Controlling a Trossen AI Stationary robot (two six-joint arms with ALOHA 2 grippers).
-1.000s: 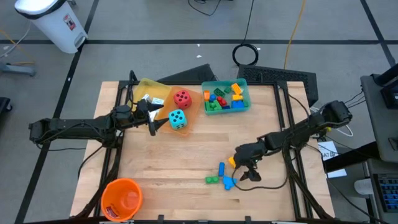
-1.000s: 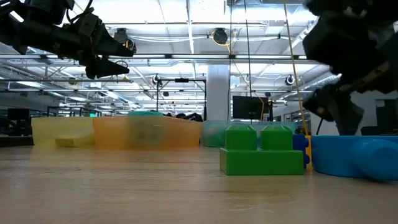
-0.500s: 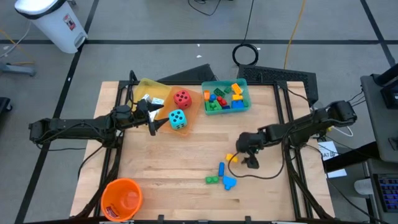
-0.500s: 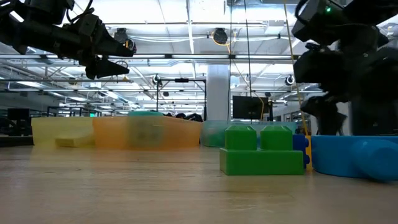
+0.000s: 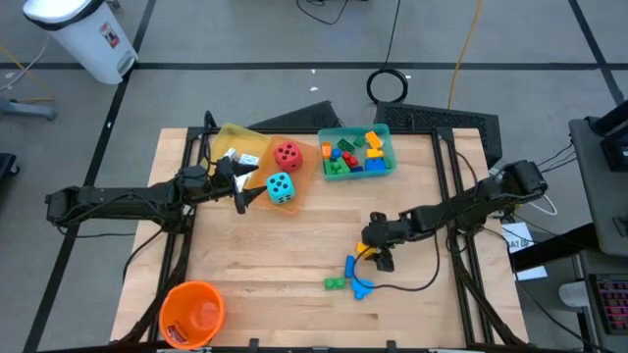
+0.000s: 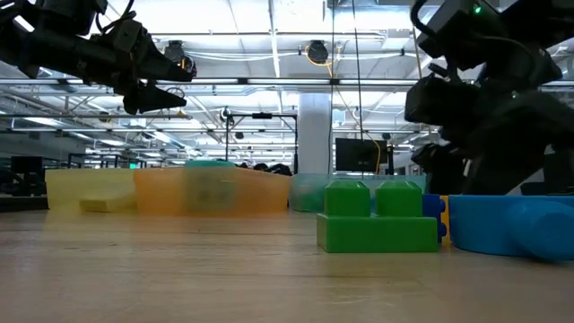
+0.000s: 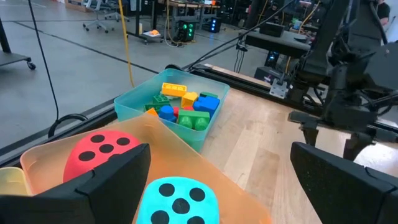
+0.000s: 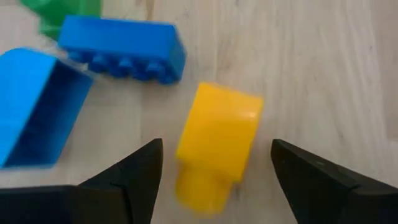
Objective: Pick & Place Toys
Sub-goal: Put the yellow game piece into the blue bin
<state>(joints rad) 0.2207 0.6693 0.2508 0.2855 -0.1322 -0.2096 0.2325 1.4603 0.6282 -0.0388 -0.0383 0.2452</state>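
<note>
A yellow brick (image 8: 217,134) lies on the wooden table (image 5: 294,245), and my right gripper (image 8: 216,149) stands open over it, one finger on each side, touching nothing. Beside it lie two blue bricks (image 8: 121,46) (image 8: 37,106) and a green brick (image 5: 336,283). In the high view my right gripper (image 5: 380,257) is at the table's near right. At the far left my left gripper (image 5: 251,196) hovers open, level, just short of the cyan die (image 5: 281,188) and red die (image 5: 287,153), which sit in the orange tray (image 5: 306,169).
A teal tray (image 5: 388,147) with several bricks stands at the far edge, with a yellow tray (image 5: 235,137) left of the orange one. An orange bucket (image 5: 191,312) sits at the near left corner. Bare wood lies in the table's middle.
My right gripper has swung toward the table's far side and sunk a little, tipping more steeply downward, and now stands over the yellow brick. Its fingers keep the same gap. The bricks have not moved.
</note>
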